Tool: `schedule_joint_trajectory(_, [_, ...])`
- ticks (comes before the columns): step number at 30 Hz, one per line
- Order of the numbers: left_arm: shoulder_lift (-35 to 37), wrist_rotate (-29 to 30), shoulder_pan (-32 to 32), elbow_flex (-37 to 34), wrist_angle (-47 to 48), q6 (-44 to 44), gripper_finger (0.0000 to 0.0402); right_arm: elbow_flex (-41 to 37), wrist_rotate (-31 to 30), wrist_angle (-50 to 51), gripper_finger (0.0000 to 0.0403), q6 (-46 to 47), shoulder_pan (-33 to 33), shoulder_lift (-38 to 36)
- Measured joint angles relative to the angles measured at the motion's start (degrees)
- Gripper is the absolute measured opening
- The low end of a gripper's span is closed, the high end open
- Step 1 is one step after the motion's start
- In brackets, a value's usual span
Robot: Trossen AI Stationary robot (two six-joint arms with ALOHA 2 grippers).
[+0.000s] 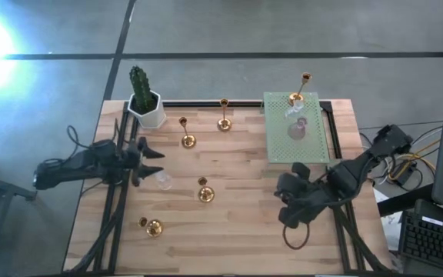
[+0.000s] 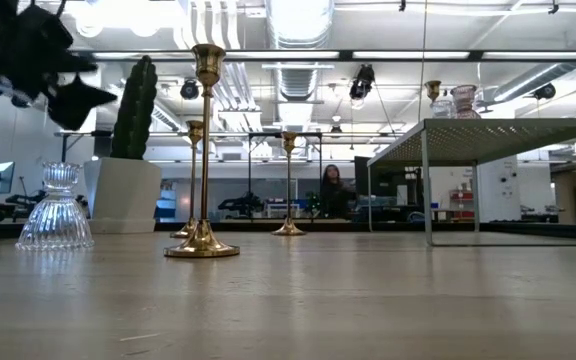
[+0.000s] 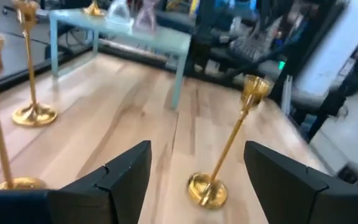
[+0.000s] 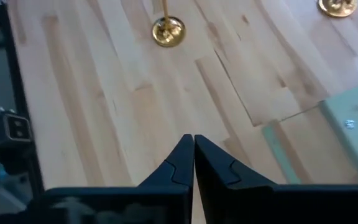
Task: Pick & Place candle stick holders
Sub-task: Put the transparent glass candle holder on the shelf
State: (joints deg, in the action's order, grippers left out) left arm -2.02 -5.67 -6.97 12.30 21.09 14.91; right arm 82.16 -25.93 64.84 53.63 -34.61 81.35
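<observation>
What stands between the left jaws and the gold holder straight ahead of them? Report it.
Nothing visible: bare wood separates the open left gripper from the gold holder. A clear glass holder sits just beside that path. The right gripper waits shut near the green mat.

Overhead view looks straight down, low view skims level across; both share the wooden table [image 1: 237, 215].

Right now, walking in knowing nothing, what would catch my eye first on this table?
Probably the shiny gold candle stick holders scattered upright across the wooden table, with one more standing on the raised green mat at the far right. A cactus in a white pot marks the far left corner.
</observation>
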Motion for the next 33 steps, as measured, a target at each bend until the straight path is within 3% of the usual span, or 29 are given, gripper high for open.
schedule_joint_trajectory(4, [-0.4,-0.8,0.2,2.9,0.3,7.1,0.0262,-6.4,-1.0,-6.3,0.0008,0.9,-0.1,-3.9])
schedule_joint_trajectory(11, [-4.0,7.8,0.6,4.5,14.3,18.8,0.0261,-14.6,-0.9,-13.6,0.0008,2.0,-0.3,-9.0])
schedule_joint_trajectory(17, [-9.5,9.0,1.3,7.6,18.0,25.3,0.0260,-18.0,-0.8,-14.9,0.0008,4.7,-0.3,-11.9])
schedule_joint_trajectory(22, [-17.9,10.7,1.8,19.4,31.9,25.6,0.0244,-19.8,-0.9,-15.9,0.0008,4.5,-0.3,-13.2])
schedule_joint_trajectory(27, [-30.8,11.5,2.0,32.1,47.4,21.1,0.0228,-20.7,-1.1,-15.9,0.0008,4.2,-0.3,-13.4])
schedule_joint_trajectory(33, [-42.6,2.9,2.1,34.3,48.3,16.0,0.0227,-20.7,-1.1,-16.5,0.0008,3.4,-0.3,-13.3])
